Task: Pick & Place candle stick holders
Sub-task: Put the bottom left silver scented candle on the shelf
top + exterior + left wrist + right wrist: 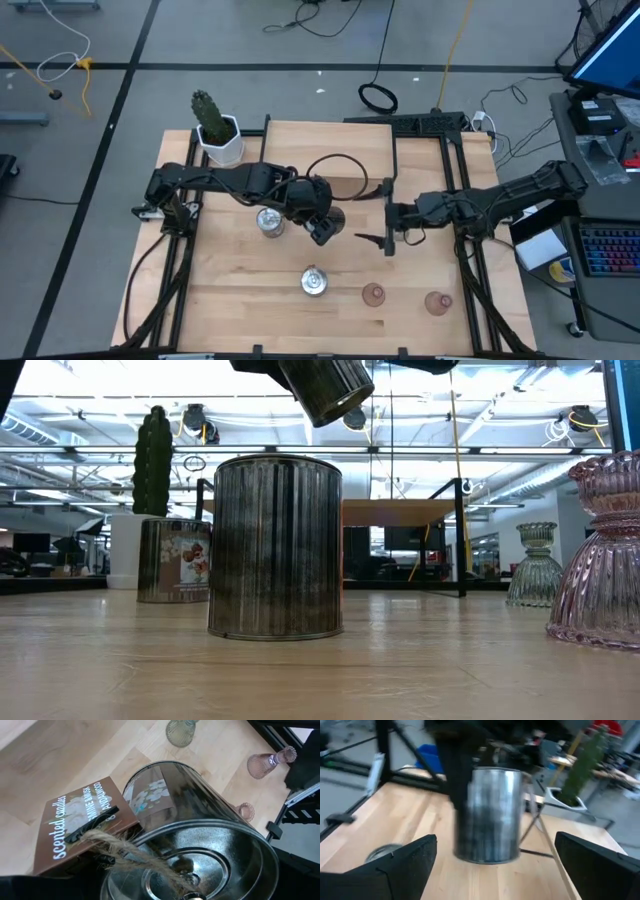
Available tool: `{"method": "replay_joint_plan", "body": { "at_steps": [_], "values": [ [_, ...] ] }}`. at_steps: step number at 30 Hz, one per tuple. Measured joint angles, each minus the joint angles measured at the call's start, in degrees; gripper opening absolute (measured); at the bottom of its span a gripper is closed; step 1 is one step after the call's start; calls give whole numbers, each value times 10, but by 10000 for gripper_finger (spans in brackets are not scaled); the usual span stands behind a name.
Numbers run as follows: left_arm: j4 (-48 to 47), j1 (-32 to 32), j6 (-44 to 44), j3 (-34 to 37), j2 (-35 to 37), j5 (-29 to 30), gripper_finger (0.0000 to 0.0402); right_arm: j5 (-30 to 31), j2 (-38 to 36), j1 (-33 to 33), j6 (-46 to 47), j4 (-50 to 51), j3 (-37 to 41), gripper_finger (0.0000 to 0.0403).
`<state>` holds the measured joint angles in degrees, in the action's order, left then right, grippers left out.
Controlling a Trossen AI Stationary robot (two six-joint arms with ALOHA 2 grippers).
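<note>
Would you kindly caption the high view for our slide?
Left gripper holds a silvery holder mid-table; right gripper waits open beside it.

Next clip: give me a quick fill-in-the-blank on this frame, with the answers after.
1. The left gripper holds a silvery holder in the air ____ the table.
2. The right gripper waits beside it with its fingers ____.
3. The plant in the white pot is a ____.
Missing words: above; open; cactus
</note>
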<state>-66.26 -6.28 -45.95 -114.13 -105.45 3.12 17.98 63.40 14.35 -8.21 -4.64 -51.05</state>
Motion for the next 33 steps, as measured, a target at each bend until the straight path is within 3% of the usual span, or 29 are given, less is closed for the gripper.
{"method": "replay_joint_plan", "body": {
  "at_steps": [3, 25, 33],
  "values": [
    [0, 0, 0, 0, 0, 0, 363, 32, 0, 0, 17, 1, 0, 399],
    [2, 18, 7, 0, 0, -1, 363, 30, 3, 8, -45, 1, 0, 400],
    [59, 28, 23, 0, 0, -16, 363, 60, 3, 9, -52, 2, 0, 400]
  ]
}}
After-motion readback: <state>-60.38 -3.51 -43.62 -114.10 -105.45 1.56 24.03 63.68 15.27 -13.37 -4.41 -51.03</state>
